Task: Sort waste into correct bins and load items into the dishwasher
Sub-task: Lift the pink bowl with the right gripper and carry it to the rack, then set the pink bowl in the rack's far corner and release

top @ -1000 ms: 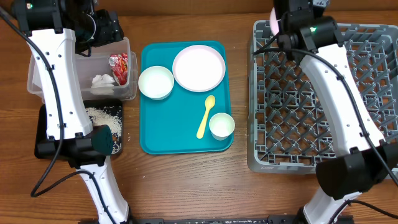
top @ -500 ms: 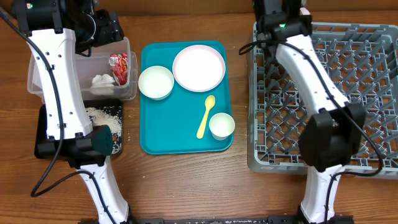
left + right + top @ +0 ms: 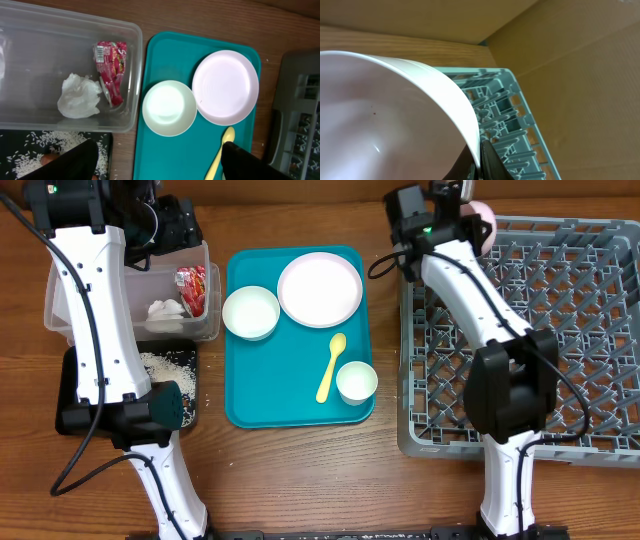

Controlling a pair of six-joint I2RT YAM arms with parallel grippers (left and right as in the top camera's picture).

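Your 3 views, overhead straight down, left wrist also down, sharing tray (image 3: 285,390) and tub (image 3: 45,55), right wrist close on bowl (image 3: 385,125).

We can read no text anywhere. The only printing is on the red snack wrapper (image 3: 112,67) lying inside the clear tub (image 3: 40,50), against its right wall. It carries white lettering and a small white label panel, both too small to make out.
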